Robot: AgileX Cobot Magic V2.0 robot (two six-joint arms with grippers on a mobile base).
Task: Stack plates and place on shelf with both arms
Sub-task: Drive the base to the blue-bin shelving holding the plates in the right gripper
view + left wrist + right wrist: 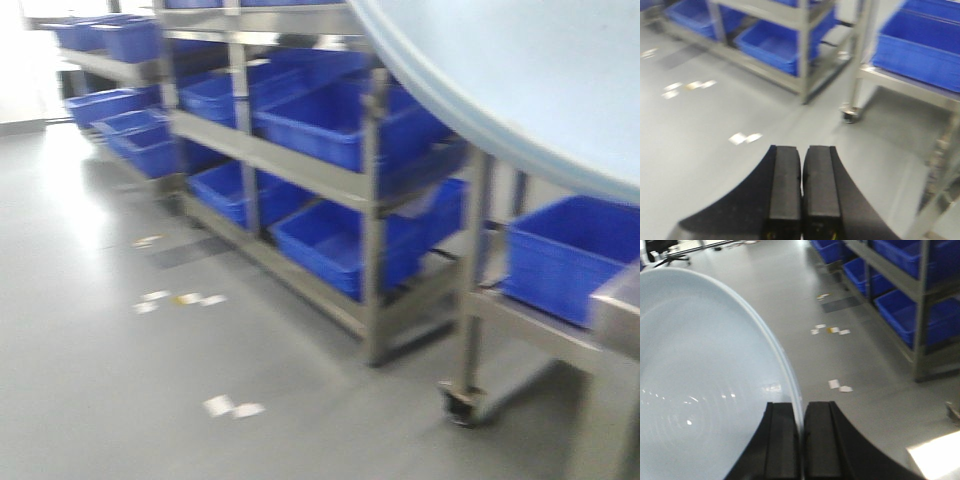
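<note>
Blue plastic bins (330, 120) were recorded on every visible tier of a steel shelving rack (375, 200) standing on the grey floor (120, 330). A further blue bin (570, 255) was noted on a low shelf of a wheeled steel trolley (478, 300) at the right, with 1 caster (460, 402) visible beneath it. The bin interiors were seen only in part, and their contents could not be determined.

All 3 views were blurred. In the front-facing view the plate (520, 70) was cut off by the top and right edges, so that only an arc of its pale rim and part of its glossy surface were seen. Whether 1 plate or 2 stacked plates were present could not be told. Pale scraps (232, 406) on the floor could not be identified.

The right gripper (801, 410) was found closed on the plate, the rim being pinched edge-on between its 2 black fingers. The plate was held clear above the floor, and its bowl spread to the left of the fingers in the right wrist view. The left gripper (801, 152) was found with its fingers pressed together, only a hairline seam being left between them, and nothing was gripped. It was poised over bare floor near the trolley.
</note>
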